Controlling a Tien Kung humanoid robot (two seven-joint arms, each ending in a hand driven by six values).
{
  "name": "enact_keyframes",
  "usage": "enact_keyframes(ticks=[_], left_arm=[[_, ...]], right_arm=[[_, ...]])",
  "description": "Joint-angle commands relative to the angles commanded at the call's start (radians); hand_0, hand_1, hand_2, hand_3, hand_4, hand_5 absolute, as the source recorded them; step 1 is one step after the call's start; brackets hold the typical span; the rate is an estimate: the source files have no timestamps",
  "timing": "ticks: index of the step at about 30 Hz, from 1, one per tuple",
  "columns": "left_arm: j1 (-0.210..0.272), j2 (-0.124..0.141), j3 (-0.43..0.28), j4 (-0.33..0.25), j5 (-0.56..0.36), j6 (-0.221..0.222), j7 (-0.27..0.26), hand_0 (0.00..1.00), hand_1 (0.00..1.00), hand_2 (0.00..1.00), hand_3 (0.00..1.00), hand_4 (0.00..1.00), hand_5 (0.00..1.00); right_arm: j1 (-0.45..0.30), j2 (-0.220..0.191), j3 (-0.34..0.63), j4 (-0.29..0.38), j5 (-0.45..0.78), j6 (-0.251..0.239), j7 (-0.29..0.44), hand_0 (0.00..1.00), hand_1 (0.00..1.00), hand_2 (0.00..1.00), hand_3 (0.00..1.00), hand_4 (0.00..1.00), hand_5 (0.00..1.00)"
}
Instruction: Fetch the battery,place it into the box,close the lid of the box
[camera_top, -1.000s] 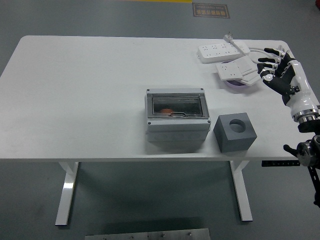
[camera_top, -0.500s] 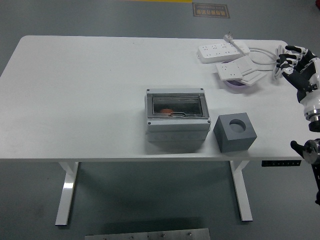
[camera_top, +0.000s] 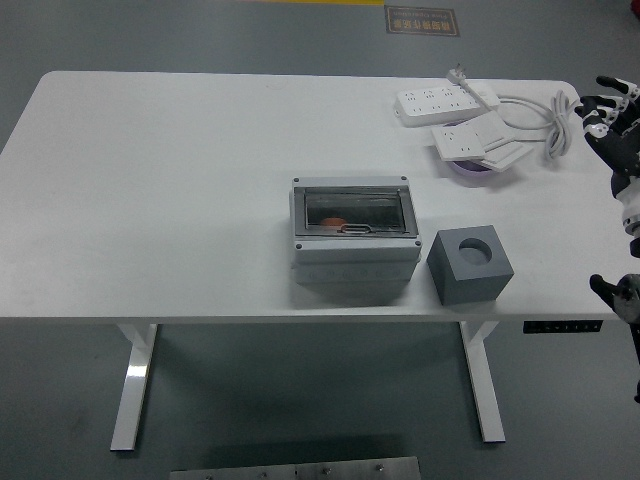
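Battery, prob. the orange thing seen thru the clear lid, sat inside the grey box near the table's front edge. Lid lay flat and looked shut, so the task seemed about done; can't confirm it was latched. Grey cube w/ round hole stood just right of the box, not touching it. The hole was empty, likely the battery's holder.

Right hand hung off the table's right edge, fingers spread, gripping nothing, well apart from box. That fits a hand parked clear w/ no work left. Left arm not seen.

At the far right of the table lay two white power strips w/ cable, one resting on a purple disc. These were clutter, no part of the job.
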Motion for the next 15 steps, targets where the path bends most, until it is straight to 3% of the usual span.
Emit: enact_keyframes(ticks=[3,4,9,10,15], left_arm=[[-0.001,0.0,-0.001,0.0,0.001,0.001,-0.001,0.632,0.698,0.573,0.541,0.5,0.002],[-0.001,0.0,-0.001,0.0,0.001,0.001,-0.002,0.632,0.698,0.573,0.541,0.5,0.002],[-0.002,0.0,-0.001,0.0,0.003,0.0,-0.001,0.632,0.698,0.573,0.541,0.5,0.002],[-0.002,0.0,-0.001,0.0,0.003,0.0,-0.001,0.632,0.698,0.573,0.541,0.5,0.002],[0.0,0.0,-0.004,0.0,0.008,-0.001,0.001,0.632,0.698,0.573,0.541,0.5,0.002]], right_arm=[[-0.001,0.0,0.002,-0.001,-0.001,-0.002,0.006,0.681,0.568,0.571,0.657,0.593,0.002],[0.0,0.0,0.003,-0.001,-0.002,-0.002,0.006,0.742,0.674,0.665,0.735,0.581,0.002],[0.0,0.002,0.005,-0.001,-0.006,-0.004,0.004,0.742,0.674,0.665,0.735,0.581,0.002],[0.0,0.002,0.006,-0.001,-0.007,-0.004,0.003,0.782,0.746,0.77,0.825,0.581,0.002],[0.001,0.003,0.012,-0.001,-0.011,-0.003,0.002,0.782,0.746,0.77,0.825,0.581,0.002]])
